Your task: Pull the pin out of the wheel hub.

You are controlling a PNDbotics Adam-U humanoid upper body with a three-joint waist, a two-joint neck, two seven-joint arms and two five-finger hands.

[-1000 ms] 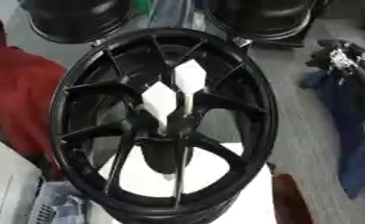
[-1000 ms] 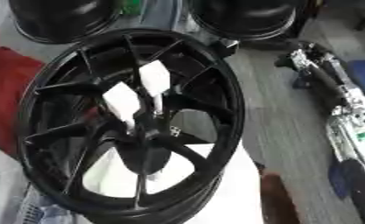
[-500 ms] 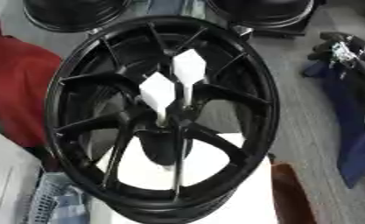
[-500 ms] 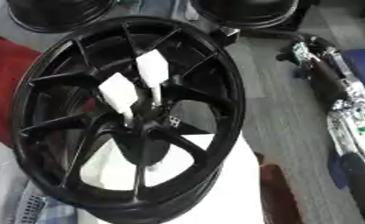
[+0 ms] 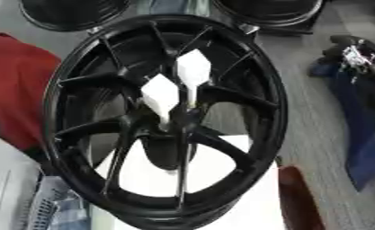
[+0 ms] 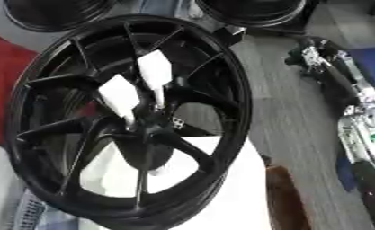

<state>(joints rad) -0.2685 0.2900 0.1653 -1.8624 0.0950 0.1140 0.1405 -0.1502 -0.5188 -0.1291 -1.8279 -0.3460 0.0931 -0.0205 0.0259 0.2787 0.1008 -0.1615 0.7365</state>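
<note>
A black spoked wheel hub [image 5: 88, 90] lies tilted in the middle of the view. Two white pins stick up out of its centre. The farther pin [image 5: 193, 72] and the nearer pin [image 5: 160, 94] each carry a boxy white head. My right hand [image 6: 310, 50] is at the upper right, clear of the hub rim and touching neither pin. Its silver and black arm [image 6: 362, 121] runs down the right edge. My left hand does not show.
Two more black wheels [image 5: 72, 11] [image 6: 249, 10] lie at the far edge. A red cloth [image 5: 17, 90] is at the left, a blue cloth [image 5: 363, 134] at the right. White sheet [image 6: 229, 188] lies under the hub, a brown object [image 5: 296, 202] beside it.
The whole picture has shifted, so the camera has moved. The hub and both pins keep their places relative to each other. My right hand stays off to the hub's right.
</note>
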